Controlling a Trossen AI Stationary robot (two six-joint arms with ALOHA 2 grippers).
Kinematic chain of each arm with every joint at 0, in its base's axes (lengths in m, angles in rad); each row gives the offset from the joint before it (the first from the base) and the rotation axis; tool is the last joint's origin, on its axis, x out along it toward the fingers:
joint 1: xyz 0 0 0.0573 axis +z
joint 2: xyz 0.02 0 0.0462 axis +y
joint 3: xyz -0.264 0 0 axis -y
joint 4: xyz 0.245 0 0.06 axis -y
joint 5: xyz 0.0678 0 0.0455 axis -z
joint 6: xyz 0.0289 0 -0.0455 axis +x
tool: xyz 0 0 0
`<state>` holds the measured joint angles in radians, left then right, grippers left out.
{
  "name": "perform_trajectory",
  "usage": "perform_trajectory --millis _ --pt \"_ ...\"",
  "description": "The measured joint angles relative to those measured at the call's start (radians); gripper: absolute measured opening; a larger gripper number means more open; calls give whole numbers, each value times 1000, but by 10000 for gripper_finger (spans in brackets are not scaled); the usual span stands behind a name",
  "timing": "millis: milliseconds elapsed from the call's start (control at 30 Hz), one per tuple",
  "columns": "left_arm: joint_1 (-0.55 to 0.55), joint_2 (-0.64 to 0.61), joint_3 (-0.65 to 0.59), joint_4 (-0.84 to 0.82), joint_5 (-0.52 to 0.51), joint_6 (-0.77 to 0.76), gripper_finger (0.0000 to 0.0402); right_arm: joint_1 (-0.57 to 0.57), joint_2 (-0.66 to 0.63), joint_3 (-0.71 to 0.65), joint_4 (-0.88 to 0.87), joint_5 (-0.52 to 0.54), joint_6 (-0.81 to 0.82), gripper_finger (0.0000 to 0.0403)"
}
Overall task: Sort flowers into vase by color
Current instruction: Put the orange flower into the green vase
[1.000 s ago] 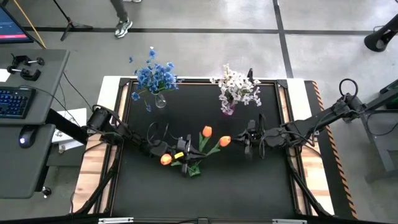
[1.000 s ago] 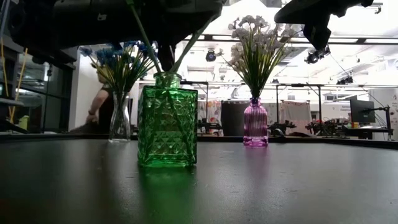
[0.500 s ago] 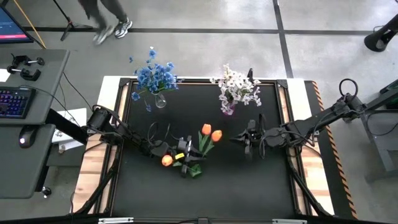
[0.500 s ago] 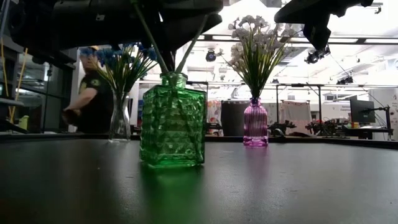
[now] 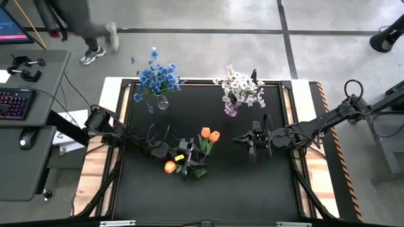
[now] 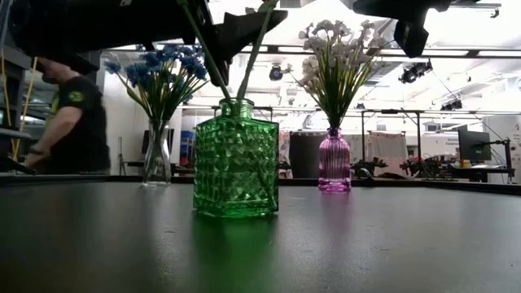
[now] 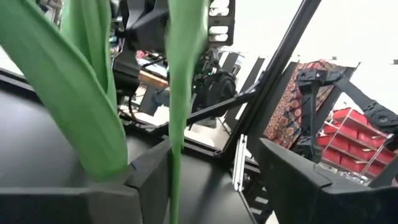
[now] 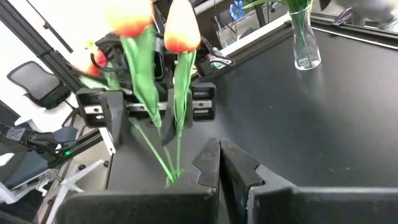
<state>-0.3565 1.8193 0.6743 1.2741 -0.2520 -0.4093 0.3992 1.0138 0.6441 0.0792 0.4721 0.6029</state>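
Looking down at the table [image 5: 151, 195], the green vase [image 6: 236, 161] sits a bit left of center near the front, with three orange tulips [image 5: 206, 135] in it — two blossoms lean toward the back-right, one pokes out on the vase's left side. The left gripper [image 5: 180, 159] is right at the vase, and from its wrist view the fingers [image 7: 292, 180] stand apart with a green stem [image 7: 180, 93] running between them, not pinched, so it reads as open around the stem rather than gripping. The right gripper [image 5: 243, 140] hangs to the right of the tulips, clear of them, with its fingers [image 8: 219, 163] pressed together on nothing. At the back, the blue flowers [image 5: 156, 77] stand in a clear vase [image 6: 156, 155] on the left, and the white flowers [image 5: 238, 87] in a pink vase [image 6: 334, 160] further right. A person [image 6: 69, 122] in dark clothes is off behind the table on the left side — nowhere near the arms.
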Motion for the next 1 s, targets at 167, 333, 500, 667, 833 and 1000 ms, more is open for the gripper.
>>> perform_trajectory --millis 167,333,500,667,833,1000 --pt "0 -32 0 -16 0 18 232 0 0 0 0 0 5 0" --pt "-1 -73 0 -96 7 18 241 0 0 0 0 0 26 0" --pt "-1 -122 0 -125 7 31 246 0 0 0 0 0 26 0" --pt "3 -181 0 -180 7 27 246 0 0 0 1 0 26 0" --pt "4 -242 0 -215 7 51 247 0 0 0 0 0 26 0" --pt "22 -299 0 -233 7 54 247 0 0 0 0 1 26 0"
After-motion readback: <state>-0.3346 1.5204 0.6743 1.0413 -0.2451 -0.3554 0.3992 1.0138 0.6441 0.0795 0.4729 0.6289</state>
